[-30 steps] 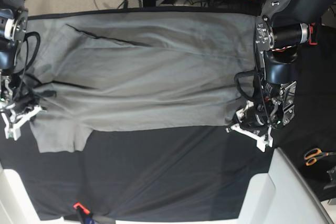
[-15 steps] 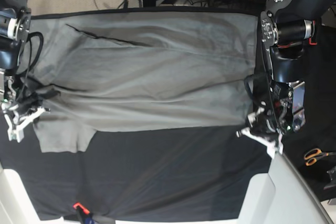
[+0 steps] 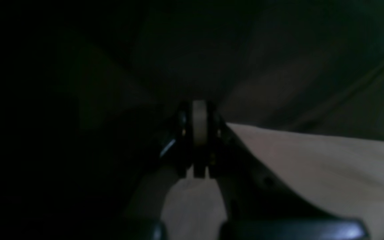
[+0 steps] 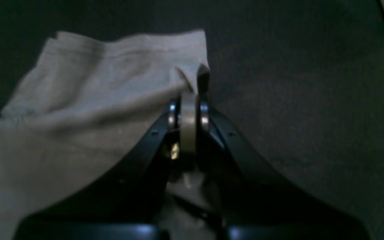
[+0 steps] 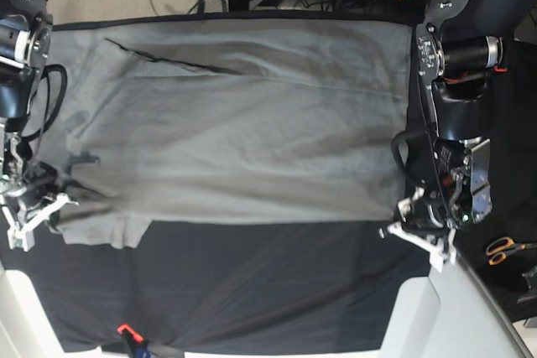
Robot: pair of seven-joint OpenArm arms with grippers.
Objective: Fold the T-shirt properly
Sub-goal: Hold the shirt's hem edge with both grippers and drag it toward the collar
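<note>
Base view, from its left side: a pale panel (image 5: pixel 21 316) stands nearer the camera than the right end effector (image 5: pixel 59 211), whose fingertips are together, clamped on the T-shirt (image 5: pixel 235 140). In the right wrist view, a small ruck of grey cloth rises at those tips, with a flap of fabric lying just beyond them. Under that arm's side of the cloth, a short piece pokes out past the front edge, toward the camera. Farther toward the camera from the right end effector, and a little inward, sits a dark object with a red tip (image 5: pixel 128 329).

The T-shirt spans the whole stretch between the two end effectors and spreads away behind them over the black-covered counter (image 5: pixel 260 291), its front edge running nearly straight from one to the other. The left end effector (image 5: pixel 393 229) is together too, clamped on the T-shirt at the other end of that edge; its wrist view is dark. Past it, on the outer side, lie scissors with orange handles (image 5: pixel 501 247).
</note>
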